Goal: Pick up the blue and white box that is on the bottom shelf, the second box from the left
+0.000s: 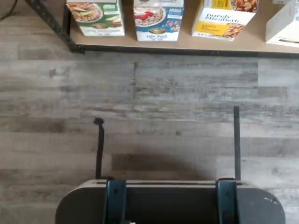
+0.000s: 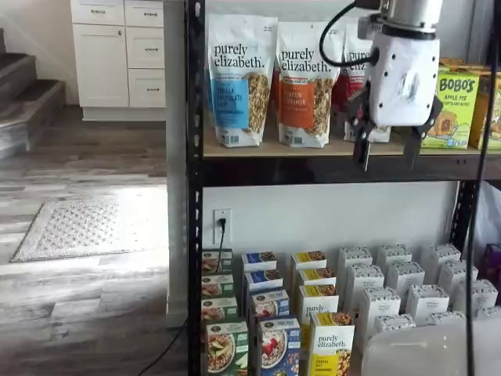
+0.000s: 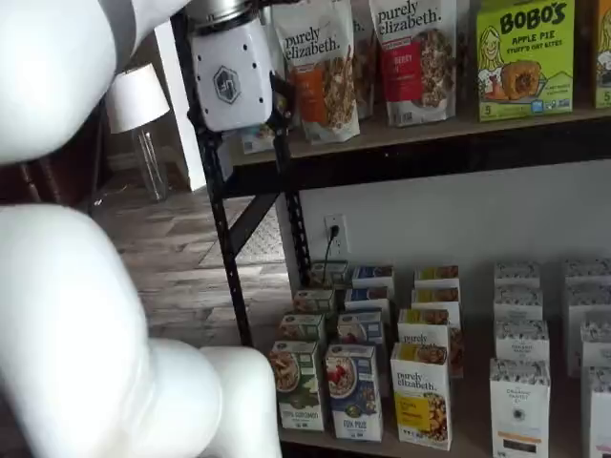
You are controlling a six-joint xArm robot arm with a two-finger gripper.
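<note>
My jaws [image 2: 387,153] hang wide apart and empty, high beside the granola tier, well above the goods. The blue and white box [image 3: 353,391] stands front-row on the bottom shelf [image 1: 187,46], between green and yellow cartons, facing outward for easy reach.

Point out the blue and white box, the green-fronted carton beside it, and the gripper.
blue and white box [image 3: 353,391]: shelf view, front panel, mid-face.
green-fronted carton [image 3: 296,384]: shelf view, front face.
gripper [image 2: 386,155]: shelf view, midway between the two black fingertips.
</note>
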